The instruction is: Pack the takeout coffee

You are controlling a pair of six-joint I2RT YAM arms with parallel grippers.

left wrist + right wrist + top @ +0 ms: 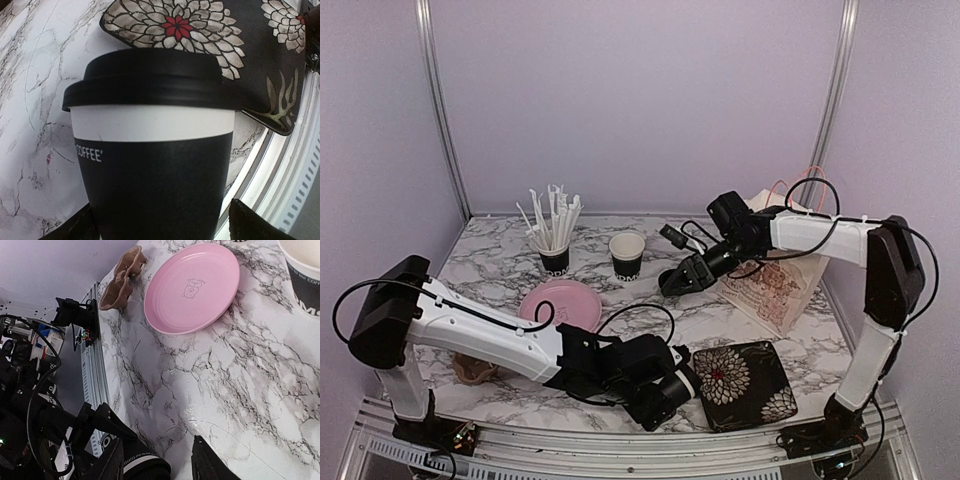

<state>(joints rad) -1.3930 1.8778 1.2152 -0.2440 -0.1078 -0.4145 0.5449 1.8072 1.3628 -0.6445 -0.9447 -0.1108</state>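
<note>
Even, bright overhead light, faint shadows; wrist views bend at edges.

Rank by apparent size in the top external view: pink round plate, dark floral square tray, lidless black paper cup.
1. dark floral square tray, though it lies nearest the camera
2. pink round plate
3. lidless black paper cup, farthest back

I count two coffee cups: a lidded cup point(152, 165) filling the centre of the left wrist view and an open cup point(627, 255) at the upper middle of the top view. I see one black lid point(150, 80). I also count one cup of white sticks point(555, 260), one pink plate point(563, 303), one flowered tray point(745, 383), one paper bag point(775, 285) and one brown carrier point(475, 372).
</note>
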